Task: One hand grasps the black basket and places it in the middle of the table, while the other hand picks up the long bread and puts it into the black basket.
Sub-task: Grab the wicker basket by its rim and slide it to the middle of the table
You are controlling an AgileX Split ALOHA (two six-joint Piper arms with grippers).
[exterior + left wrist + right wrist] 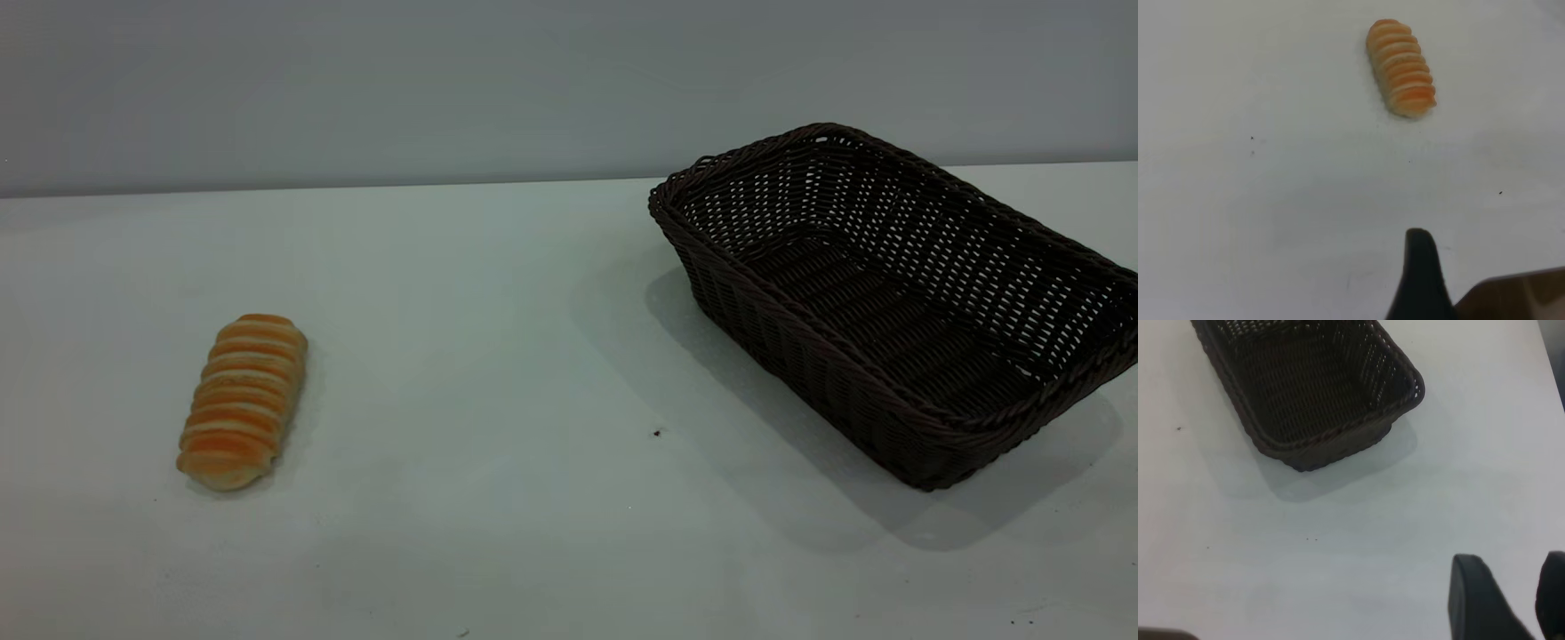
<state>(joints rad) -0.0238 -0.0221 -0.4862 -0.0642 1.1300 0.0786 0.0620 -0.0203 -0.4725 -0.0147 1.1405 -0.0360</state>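
Note:
The black basket [898, 293], dark woven wicker, stands empty at the right of the white table [498, 356], turned at an angle. The long bread [243, 400], orange and cream striped, lies alone at the left. Neither arm shows in the exterior view. My left gripper [1421, 267] shows only in part, above bare table and well short of the bread [1401, 68]. My right gripper [1511, 563] is part open and empty above bare table, a good way from the basket's near corner [1338, 447].
The table's far edge meets a grey wall [356, 89]. A few tiny dark specks [657, 433] lie on the tabletop between bread and basket.

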